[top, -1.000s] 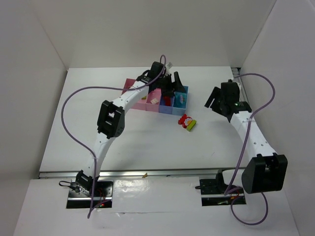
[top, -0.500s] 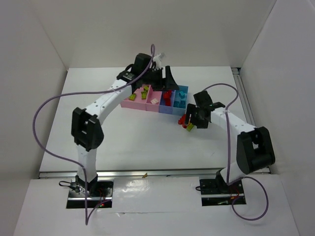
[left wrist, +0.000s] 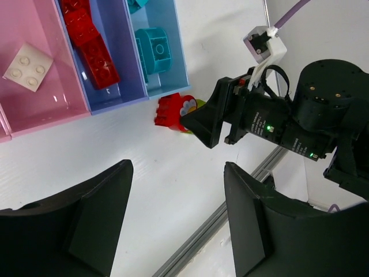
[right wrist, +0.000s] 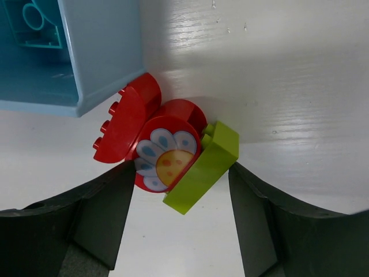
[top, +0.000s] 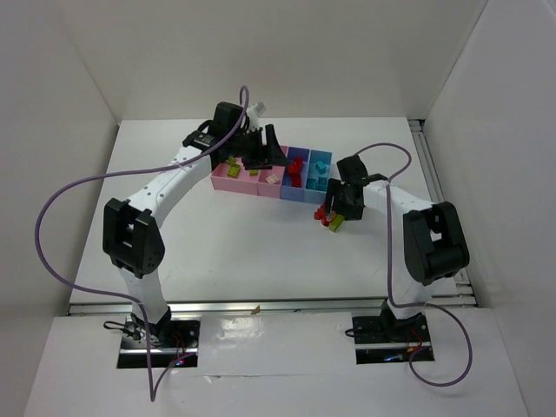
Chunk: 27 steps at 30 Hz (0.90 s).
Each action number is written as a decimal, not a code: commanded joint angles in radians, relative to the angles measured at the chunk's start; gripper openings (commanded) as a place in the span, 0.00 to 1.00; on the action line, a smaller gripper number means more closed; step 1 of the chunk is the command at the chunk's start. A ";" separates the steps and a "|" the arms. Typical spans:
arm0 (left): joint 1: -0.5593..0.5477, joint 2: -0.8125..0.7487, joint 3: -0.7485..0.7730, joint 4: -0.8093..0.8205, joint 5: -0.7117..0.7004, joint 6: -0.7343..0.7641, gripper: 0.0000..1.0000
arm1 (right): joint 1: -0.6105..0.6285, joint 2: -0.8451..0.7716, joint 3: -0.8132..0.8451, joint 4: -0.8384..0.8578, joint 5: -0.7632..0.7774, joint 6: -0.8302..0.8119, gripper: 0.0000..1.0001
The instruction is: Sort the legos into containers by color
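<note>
left gripper (left wrist: 177, 167): we saw it hanging above the table (left wrist: 144, 144), its jaws well apart with only bare table between them and nothing in their hold.
right gripper (right wrist: 181, 170): it sat low over the clump of legos (right wrist: 167, 153), one jaw on each side. We could not tell whether the jaws pressed the clump or merely flanked it.
clump of legos: a red round piece with a printed flower, a red studded brick (right wrist: 124, 124) and a lime green brick (right wrist: 207, 167), all joined. It lay on the table at the centre of the right wrist view, with the red studded brick right against a corner of the light blue bin (right wrist: 104, 52).
containers (top: 271, 191): a joined row of four at upper centre of the top view. The clump lay just below its right end.
pink bin (left wrist: 46, 104): upper left of the left wrist view, holding one white brick (left wrist: 26, 66).
periwinkle bin (left wrist: 112, 23): next to it, holding red bricks (left wrist: 95, 55).
light blue bin: the right end of the row, holding cyan bricks (left wrist: 153, 49).
leftmost pink bin (top: 228, 184): in the top view we made out lime green bricks (top: 236, 168) inside.
</note>
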 commanded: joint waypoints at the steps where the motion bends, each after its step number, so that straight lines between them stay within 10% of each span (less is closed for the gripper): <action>1: -0.003 -0.025 0.005 0.010 -0.005 0.028 0.75 | -0.004 -0.012 -0.020 0.063 -0.037 -0.022 0.72; 27: -0.003 -0.002 -0.081 -0.011 0.045 0.048 0.71 | 0.252 -0.009 -0.017 -0.029 -0.141 -0.218 0.46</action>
